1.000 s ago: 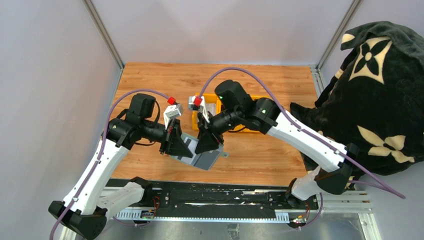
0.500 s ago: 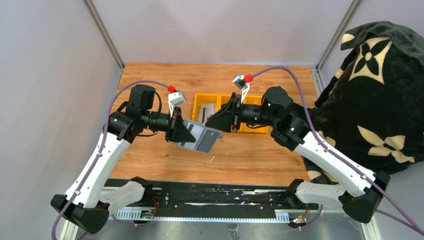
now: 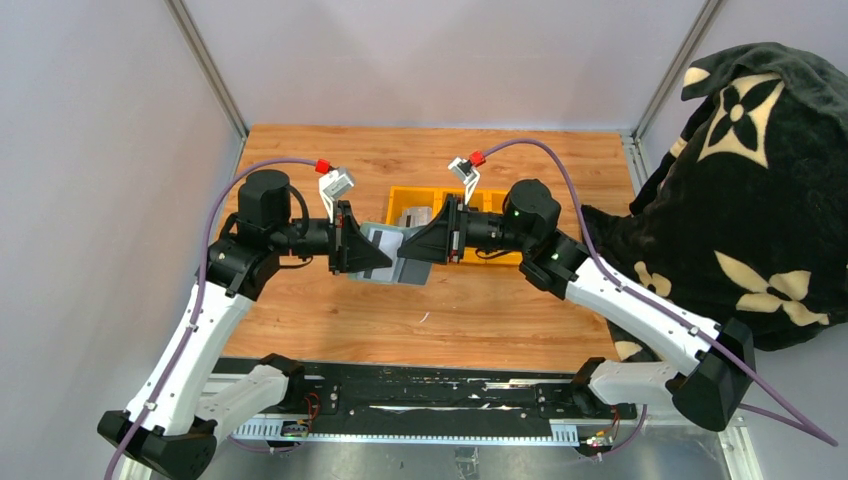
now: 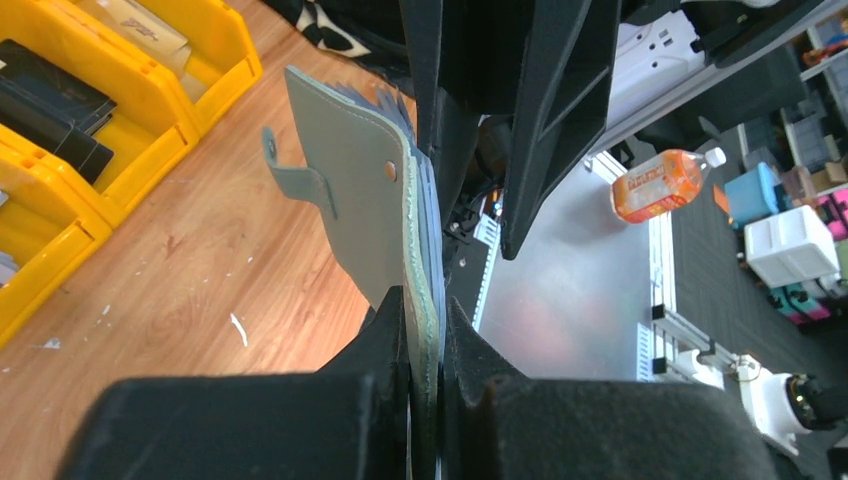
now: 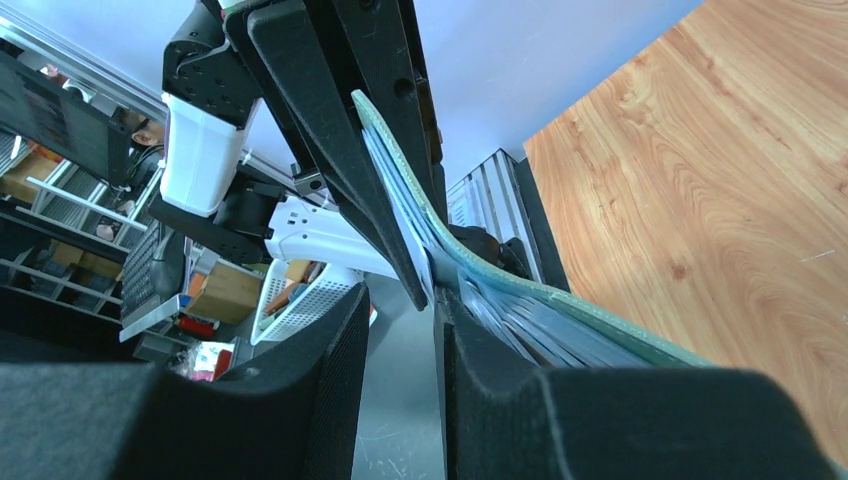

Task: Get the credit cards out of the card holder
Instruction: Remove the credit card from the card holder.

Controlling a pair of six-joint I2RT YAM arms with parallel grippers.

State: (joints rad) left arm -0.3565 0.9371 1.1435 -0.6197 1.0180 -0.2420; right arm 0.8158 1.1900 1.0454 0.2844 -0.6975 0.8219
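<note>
Clamping the holder (image 4: pixel 345 160) shut, the left hand (image 4: pixel 425 315) has lifted it slightly and moved it a little toward the bin (image 3: pixel 492 192). The right hand (image 5: pixel 400 300), jaws apart, is to one side of its pocket edges: next pull seems set up, nothing gripped yet.

The card holder (image 3: pixel 415 272) hung above the table (image 3: pixel 300 150), the left gripper (image 3: pixel 385 263) on its left edge, the right gripper (image 3: pixel 404 254) at its right; the bin (image 3: pixel 420 192) lay just behind.
</note>
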